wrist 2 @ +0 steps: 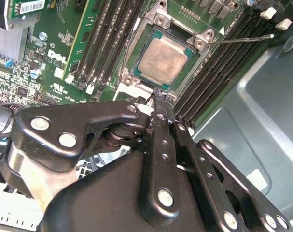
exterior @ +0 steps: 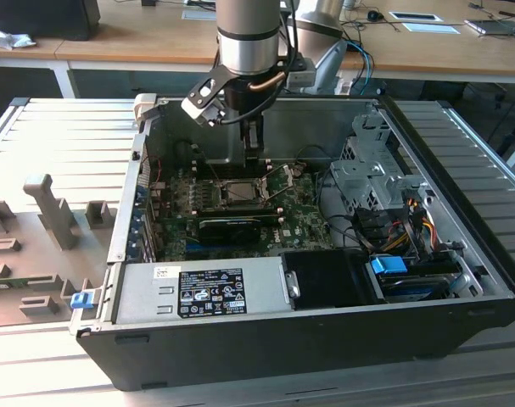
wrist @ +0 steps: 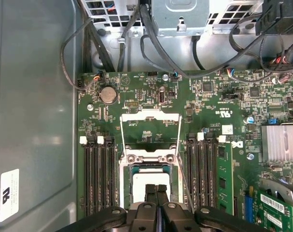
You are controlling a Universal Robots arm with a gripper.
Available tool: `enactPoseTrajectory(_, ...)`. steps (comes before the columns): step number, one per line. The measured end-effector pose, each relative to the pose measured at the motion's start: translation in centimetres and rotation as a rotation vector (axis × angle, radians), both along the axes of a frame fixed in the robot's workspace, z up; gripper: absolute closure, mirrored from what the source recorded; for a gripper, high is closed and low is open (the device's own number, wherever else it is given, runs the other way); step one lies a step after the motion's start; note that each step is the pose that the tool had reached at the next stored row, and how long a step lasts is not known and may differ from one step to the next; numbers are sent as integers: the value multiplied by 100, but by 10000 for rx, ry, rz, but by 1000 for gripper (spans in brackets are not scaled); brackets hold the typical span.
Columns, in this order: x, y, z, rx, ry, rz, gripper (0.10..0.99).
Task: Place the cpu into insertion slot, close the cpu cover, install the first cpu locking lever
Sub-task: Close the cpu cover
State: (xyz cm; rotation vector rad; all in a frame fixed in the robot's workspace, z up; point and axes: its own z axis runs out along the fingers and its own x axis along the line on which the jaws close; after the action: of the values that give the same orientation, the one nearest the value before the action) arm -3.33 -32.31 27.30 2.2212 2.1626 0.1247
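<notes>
An open computer case was set on the bench, its motherboard exposed. The end effector was poised at the socket's edge, fingers pressed together, nothing gripped. The cpu cover lay open; the cpu was seated in the slot just ahead of the fingertips. Labels were left unread

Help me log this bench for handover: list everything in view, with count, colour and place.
computer case: one, black, open on a grey ribbed table
circuit board: one, green, inside the case
cpu: one, silver, seated in its socket
cpu cover: one, grey, swung open beyond the socket
levers: two, thin metal, beside the socket
power supply: one, grey, inside the case
arm: one, grey, above the case
hand: one, black, shut, over the socket's edge
</notes>
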Motion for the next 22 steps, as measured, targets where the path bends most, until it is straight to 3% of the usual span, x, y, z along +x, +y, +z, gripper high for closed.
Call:
enactPoseTrajectory(1,0,0,28,1,0,0,980)
enactPoseTrajectory(9,83,0,30,2,0,1,980)
enactPoseTrajectory(22,328,0,30,2,-1,0,980)
